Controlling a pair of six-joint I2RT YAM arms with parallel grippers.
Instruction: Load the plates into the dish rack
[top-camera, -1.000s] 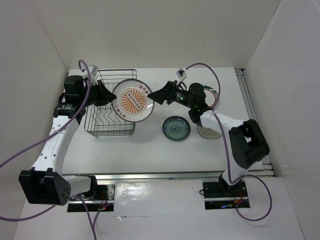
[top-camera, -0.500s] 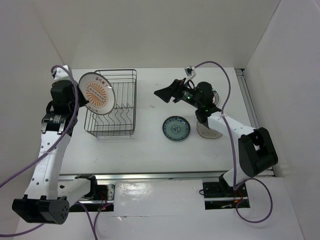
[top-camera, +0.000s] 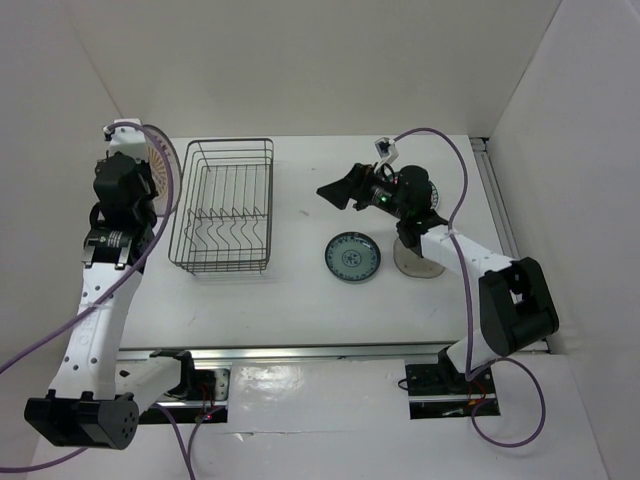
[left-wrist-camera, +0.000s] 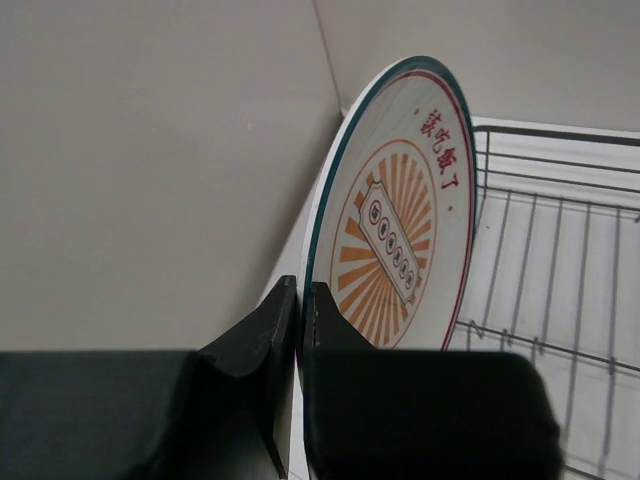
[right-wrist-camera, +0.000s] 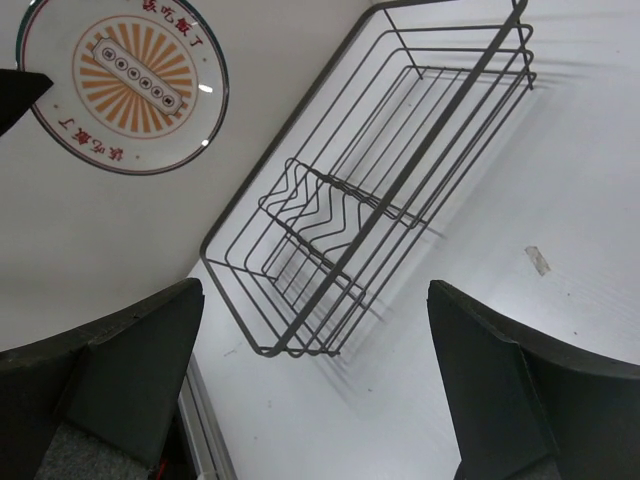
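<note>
Left wrist: left fingers (left-wrist-camera: 322, 325) pinch glossy round plate (left-wrist-camera: 400, 200); right fingers (right-wrist-camera: 130, 350) spread; rack (right-wrist-camera: 402, 180) probably metal.

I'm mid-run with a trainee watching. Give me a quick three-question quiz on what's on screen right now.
1. True or false: the dish rack already holds a plate.
2. Which arm's gripper holds the white plate? A: left. B: right.
3. Fill in: ___ plates lie flat on the table.
Key: 1 false, it is empty. 2 A, the left gripper pinches its rim. 3 three: the blue-green plate, the grey-beige plate and the patterned white plate partly under the right arm.
</note>
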